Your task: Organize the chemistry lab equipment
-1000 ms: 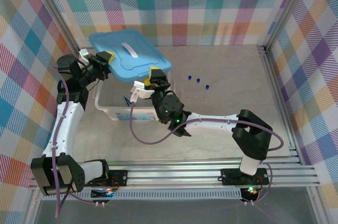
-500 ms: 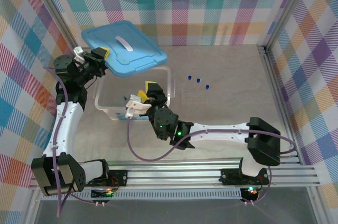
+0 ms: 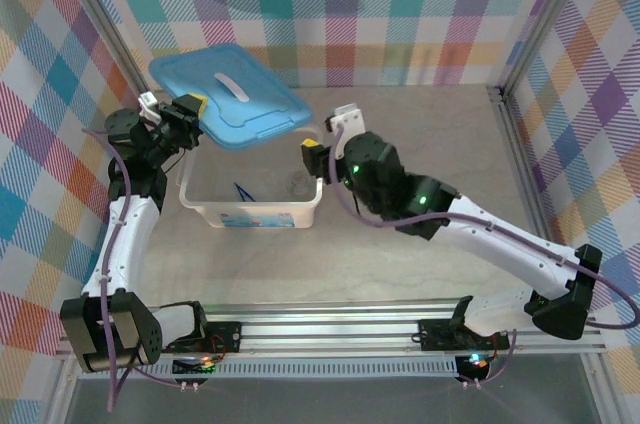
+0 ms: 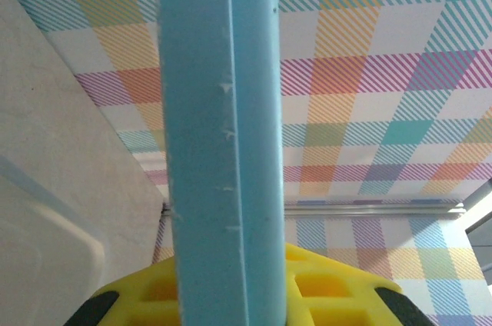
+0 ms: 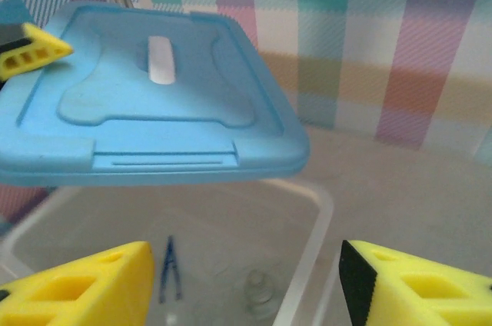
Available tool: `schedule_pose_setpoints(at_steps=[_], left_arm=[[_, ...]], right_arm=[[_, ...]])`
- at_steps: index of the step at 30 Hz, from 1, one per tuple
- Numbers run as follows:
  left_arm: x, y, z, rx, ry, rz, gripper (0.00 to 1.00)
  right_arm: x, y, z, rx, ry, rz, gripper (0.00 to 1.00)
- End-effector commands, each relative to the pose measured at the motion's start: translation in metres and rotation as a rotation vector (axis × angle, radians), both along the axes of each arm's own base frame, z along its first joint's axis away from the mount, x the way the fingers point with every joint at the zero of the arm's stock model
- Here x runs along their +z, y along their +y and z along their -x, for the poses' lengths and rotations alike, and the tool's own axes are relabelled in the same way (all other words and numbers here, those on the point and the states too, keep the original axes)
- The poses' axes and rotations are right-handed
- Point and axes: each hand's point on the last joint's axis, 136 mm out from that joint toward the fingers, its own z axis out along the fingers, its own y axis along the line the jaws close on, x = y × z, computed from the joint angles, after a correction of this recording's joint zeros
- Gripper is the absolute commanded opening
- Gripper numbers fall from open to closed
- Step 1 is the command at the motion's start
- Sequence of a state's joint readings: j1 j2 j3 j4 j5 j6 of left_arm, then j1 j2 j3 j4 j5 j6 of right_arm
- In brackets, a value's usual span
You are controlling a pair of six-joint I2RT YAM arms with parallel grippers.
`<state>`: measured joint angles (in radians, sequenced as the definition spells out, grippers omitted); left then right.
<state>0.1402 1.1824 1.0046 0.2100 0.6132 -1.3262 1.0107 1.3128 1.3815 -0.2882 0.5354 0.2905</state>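
Observation:
My left gripper (image 3: 187,109) is shut on the edge of the flat blue lid (image 3: 226,94), holding it tilted above the far left of the translucent box (image 3: 205,212). The lid's edge (image 4: 219,134) runs up between the yellow fingers (image 4: 330,287). Inside the box lie dark blue tweezers (image 3: 243,191) and a round clear glass flask (image 3: 298,182). The right wrist view shows the tweezers (image 5: 171,268) and flask (image 5: 261,291) below the lid (image 5: 154,103). My right gripper (image 3: 322,139) hangs open and empty just beyond the box's right end, its fingers (image 5: 84,287) wide apart.
The box rim (image 5: 307,257) lies directly under my right gripper. The right arm stretches across the table from the near right corner. Checked walls close in the back and both sides, and a metal rail (image 3: 400,324) runs along the near edge.
My right gripper has moved away from the lid and swung to the box's right end, jaws widening. The left gripper has carried the lid slightly farther back and left.

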Motion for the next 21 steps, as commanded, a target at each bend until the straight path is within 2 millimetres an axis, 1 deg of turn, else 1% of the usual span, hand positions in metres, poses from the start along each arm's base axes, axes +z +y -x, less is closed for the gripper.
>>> schedule_pose_setpoints(at_steps=[1, 5, 9, 13, 16, 17, 21], left_arm=[[0.018, 0.005, 0.007, 0.025, -0.091, -0.035, 0.05], [0.019, 0.008, 0.005, 0.043, -0.111, -0.018, 0.05], [0.015, 0.012, 0.003, 0.069, -0.128, -0.005, 0.04], [0.011, 0.012, -0.001, 0.065, -0.133, -0.004, 0.04], [0.008, 0.014, -0.003, 0.076, -0.133, -0.004, 0.04], [0.008, 0.015, -0.003, 0.079, -0.137, -0.001, 0.04], [0.01, 0.016, -0.003, 0.092, -0.16, 0.017, 0.04]], right_arm=[[-0.032, 0.018, 0.017, 0.128, 0.35, -0.27, 0.69], [-0.031, 0.034, 0.013, 0.217, 0.478, -0.465, 0.73], [-0.027, 0.052, 0.007, 0.29, 0.587, -0.627, 0.73], [-0.031, 0.065, -0.005, 0.332, 0.663, -0.771, 0.75], [-0.037, 0.08, -0.013, 0.357, 0.745, -0.818, 0.76], [-0.036, 0.085, -0.014, 0.369, 0.76, -0.837, 0.76], [-0.048, 0.099, -0.028, 0.362, 0.824, -0.923, 0.75]])
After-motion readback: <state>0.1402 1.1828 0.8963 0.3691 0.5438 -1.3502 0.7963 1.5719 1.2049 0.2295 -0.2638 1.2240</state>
